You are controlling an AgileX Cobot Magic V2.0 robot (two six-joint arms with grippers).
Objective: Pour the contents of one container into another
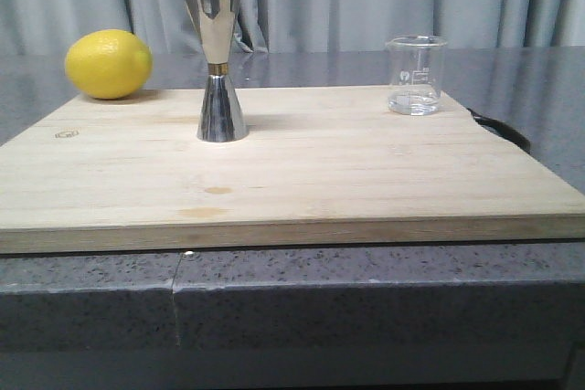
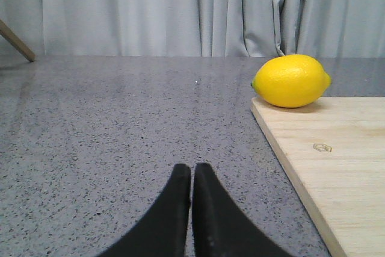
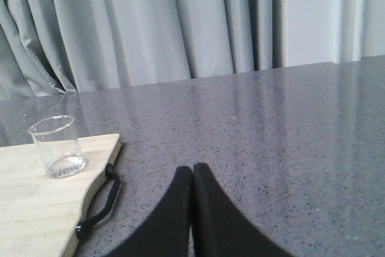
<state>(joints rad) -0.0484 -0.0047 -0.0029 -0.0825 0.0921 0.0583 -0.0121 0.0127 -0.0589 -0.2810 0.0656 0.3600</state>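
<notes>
Three things stand on the pale wooden board (image 1: 302, 171): a shiny steel hourglass jigger (image 1: 218, 59) near the middle, a small clear glass beaker (image 1: 416, 75) at the far right corner, a bumpy yellow lemon (image 1: 108, 63) far left. Left gripper (image 2: 192, 176) and right gripper (image 3: 192, 176) hang over speckled grey stone counter (image 2: 120, 124), black fingers pressed together.

The left arm's black gripper (image 2: 192, 176) is seen only in the left wrist view. Its two curved black fingers (image 2: 178, 209) are pressed together at the tips, with nothing held between them. The right arm's black gripper (image 3: 192, 176) is seen only in the right wrist view. Its two curved black fingers (image 3: 207, 215) are also closed tip to tip, and nothing is gripped. Neither arm is seen in the front view.
</notes>
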